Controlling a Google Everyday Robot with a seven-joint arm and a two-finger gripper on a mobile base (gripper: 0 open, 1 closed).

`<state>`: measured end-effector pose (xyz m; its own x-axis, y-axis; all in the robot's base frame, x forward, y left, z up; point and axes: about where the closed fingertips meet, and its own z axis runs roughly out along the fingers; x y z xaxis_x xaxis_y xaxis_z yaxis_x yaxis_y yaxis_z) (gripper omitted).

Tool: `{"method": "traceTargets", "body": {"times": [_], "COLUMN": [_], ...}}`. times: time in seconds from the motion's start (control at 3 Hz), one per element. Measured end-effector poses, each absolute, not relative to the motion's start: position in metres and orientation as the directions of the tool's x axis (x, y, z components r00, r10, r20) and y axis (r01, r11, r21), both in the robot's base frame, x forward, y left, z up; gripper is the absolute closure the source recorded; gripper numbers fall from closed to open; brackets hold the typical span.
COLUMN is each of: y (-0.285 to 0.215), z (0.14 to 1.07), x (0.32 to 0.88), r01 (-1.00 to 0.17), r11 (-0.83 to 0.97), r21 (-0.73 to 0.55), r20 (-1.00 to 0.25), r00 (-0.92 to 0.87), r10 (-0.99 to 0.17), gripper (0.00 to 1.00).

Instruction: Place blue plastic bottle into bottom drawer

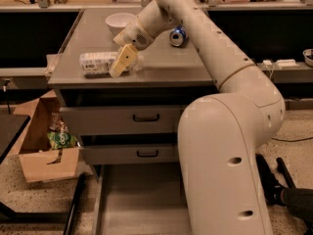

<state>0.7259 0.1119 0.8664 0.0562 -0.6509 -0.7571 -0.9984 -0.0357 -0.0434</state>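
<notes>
Cream gripper (122,61) is hanging over small clear white-labelled plastic bottle (97,63) lying on cabinet top (164,65); grip unclear; grey bottom drawer (142,199) is standing open

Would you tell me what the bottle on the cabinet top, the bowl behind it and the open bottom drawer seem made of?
The blue plastic bottle, beside the gripper, looks like thin clear plastic with a whitish printed label. The bowl seems ceramic or hard plastic: smooth, white, opaque. The bottom drawer appears to be grey sheet metal, matte and flat.
</notes>
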Motion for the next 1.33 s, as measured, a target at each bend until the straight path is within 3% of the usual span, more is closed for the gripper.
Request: {"method": "traceTargets", "body": {"times": [0.33, 0.67, 1.33], "y": [0.117, 0.121, 0.111], "z": [0.855, 0.849, 0.897], "x": [0.728, 0.727, 0.694], "r01": [-0.999, -0.999, -0.989], "r11": [-0.037, -0.047, -0.06], "r21": [-0.023, -0.02, -0.133], "r20": [-0.744, -0.733, -0.746], "r00": [0.042, 0.047, 0.14], "r10": [-0.666, -0.679, -0.651], "gripper": [0.26, 0.57, 1.0]}}
